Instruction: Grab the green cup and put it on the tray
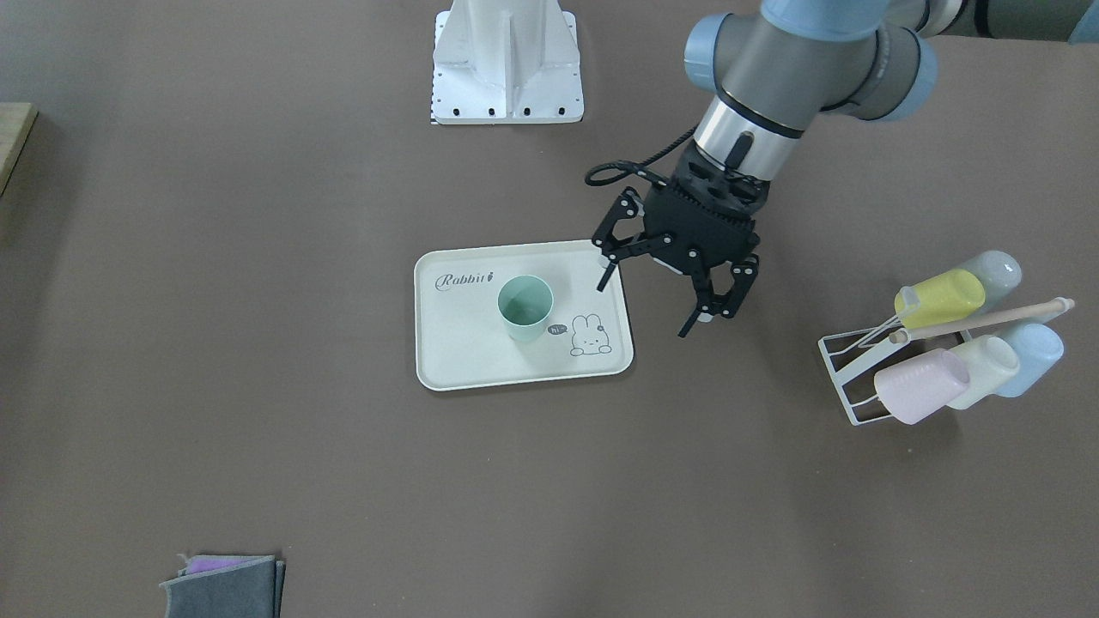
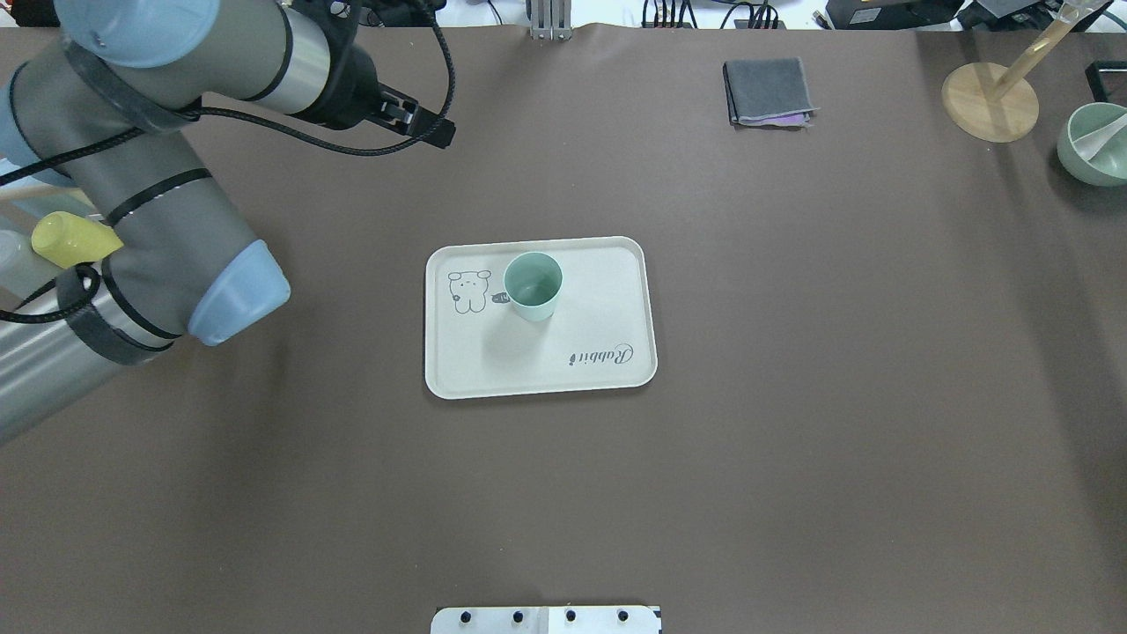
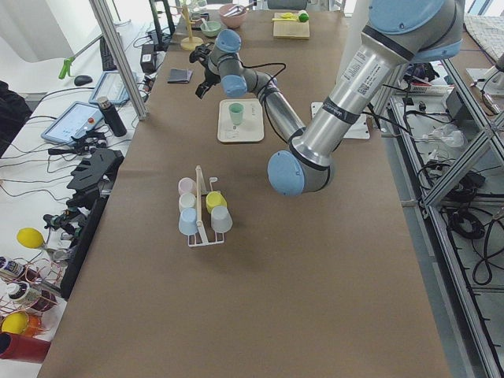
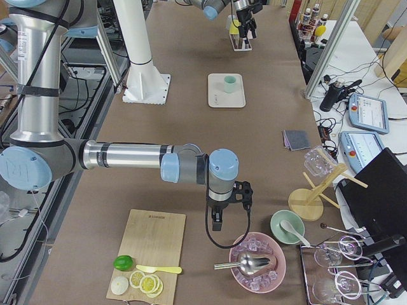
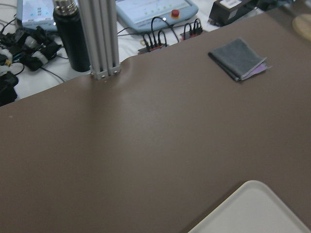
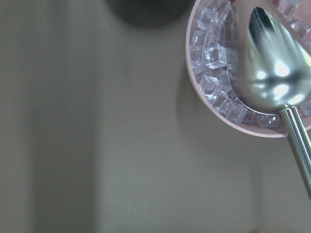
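I count one matte sage-green plastic cup (image 1: pixel 525 307), upright and teal inside, standing near the middle of the one cream rectangular "Rabbit" tray (image 1: pixel 481 360). My left fingers (image 1: pixel 606 276) hang spread wide beside the tray's corner. The right fingers (image 4: pixel 217 223): open and empty, near the pink bowl.

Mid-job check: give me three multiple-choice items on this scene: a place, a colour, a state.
1. Where does the green cup stand? A) on the tray B) on the cup rack C) on the bare table
2. What colour is the folded cloth on top? A) red B) grey C) yellow
3. How is the left gripper? A) shut on the cup B) shut on the cloth C) open, empty

1 A: it stands upright inside the tray's rim.
2 B: grey lies over a purple edge.
3 C: jaws spread beside the tray, holding nothing.
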You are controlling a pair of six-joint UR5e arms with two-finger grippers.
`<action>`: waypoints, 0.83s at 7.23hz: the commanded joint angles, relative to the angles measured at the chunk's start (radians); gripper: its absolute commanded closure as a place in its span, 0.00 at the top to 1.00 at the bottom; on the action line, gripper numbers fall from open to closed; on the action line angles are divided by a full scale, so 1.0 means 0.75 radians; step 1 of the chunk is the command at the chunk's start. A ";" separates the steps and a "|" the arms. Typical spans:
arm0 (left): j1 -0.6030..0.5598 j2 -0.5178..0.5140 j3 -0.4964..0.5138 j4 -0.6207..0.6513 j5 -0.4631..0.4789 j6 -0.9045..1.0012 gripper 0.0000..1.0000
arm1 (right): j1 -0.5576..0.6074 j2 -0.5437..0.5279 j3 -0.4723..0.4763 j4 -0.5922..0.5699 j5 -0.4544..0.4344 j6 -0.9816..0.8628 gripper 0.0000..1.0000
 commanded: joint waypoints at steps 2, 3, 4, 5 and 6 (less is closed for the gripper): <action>-0.273 0.130 -0.008 0.101 -0.291 0.195 0.98 | 0.000 0.000 0.002 0.000 0.000 -0.001 1.00; -0.343 0.165 -0.012 0.146 -0.375 0.208 0.98 | 0.000 0.000 0.002 0.000 0.000 -0.001 1.00; -0.439 0.208 -0.006 0.169 -0.441 0.352 0.98 | 0.000 0.002 0.002 0.000 0.002 0.001 1.00; -0.531 0.289 0.000 0.211 -0.457 0.586 0.98 | -0.002 0.002 0.002 0.002 0.002 0.005 1.00; -0.623 0.318 -0.002 0.325 -0.470 0.649 0.98 | -0.002 0.002 0.002 0.002 0.002 0.001 1.00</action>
